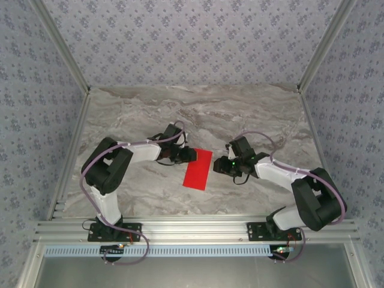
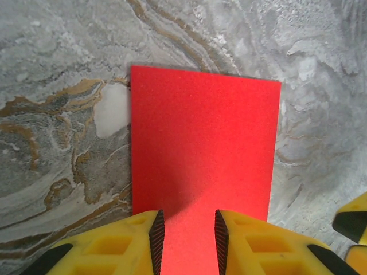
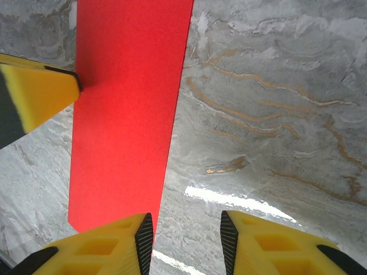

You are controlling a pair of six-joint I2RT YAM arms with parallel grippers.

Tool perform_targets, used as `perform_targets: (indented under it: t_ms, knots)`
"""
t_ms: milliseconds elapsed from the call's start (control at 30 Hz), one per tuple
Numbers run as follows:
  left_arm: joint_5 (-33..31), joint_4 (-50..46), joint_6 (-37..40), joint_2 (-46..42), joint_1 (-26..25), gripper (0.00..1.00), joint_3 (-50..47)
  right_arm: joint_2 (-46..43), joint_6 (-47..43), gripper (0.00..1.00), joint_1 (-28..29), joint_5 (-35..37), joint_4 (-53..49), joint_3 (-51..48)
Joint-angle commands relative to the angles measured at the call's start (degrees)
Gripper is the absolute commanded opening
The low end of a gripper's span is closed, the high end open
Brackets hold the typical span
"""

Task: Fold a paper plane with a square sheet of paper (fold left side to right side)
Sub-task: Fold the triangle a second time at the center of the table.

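Bright red sheet of paper (image 1: 198, 169), thin and plain, is lying flat on the grey marble-patterned tabletop (image 1: 138, 114) about midway between the two arms, and right now it reads as a narrow rectangle rather than a square. Can't tell from any view how many layers it is, the edges are just too thin to make out. From above, the far left corner is hidden under the left gripper (image 1: 189, 155), and the black wrists cover most of both sets of fingers there. In the left wrist view the near edge of the paper (image 2: 200, 149) is out of view past the bottom of the frame, and in the right wrist view the far end of the red strip (image 3: 126, 114) runs off the top of the frame. Left gripper (image 2: 189, 240): jaws partly apart with a clear gap, red paper showing flat through it, nothing pinched; from the right wrist view one of its yellow fingertips (image 3: 43, 91) sits right at the paper's left edge, and whether it's pressing down I can't tell. Right gripper (image 3: 186, 240), just right of the paper: jaws also apart, gap mostly over bare marble, one finger (image 3: 109, 246) overlapping the paper's near right edge, holding nothing.
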Motion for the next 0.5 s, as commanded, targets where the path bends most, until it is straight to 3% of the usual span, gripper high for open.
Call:
perform_targets:
  t_ms: [0,300,467]
  knots:
    - [-0.1,2.13,-0.57,0.71,0.07,0.3,-0.8,-1.08,-0.36,0.43,-0.52,-0.95,0.03,-0.45]
    - [-3.48,2.1,-1.13,-1.26,0.05,0.27,-4.75,2.29,4.1,0.47,-0.59,-5.43,5.89,0.18]
    - [-4.2,2.22,-1.19,-1.75,0.06,0.25,-5.9,5.0,5.55,0.46,-0.47,-4.49,6.9,2.3]
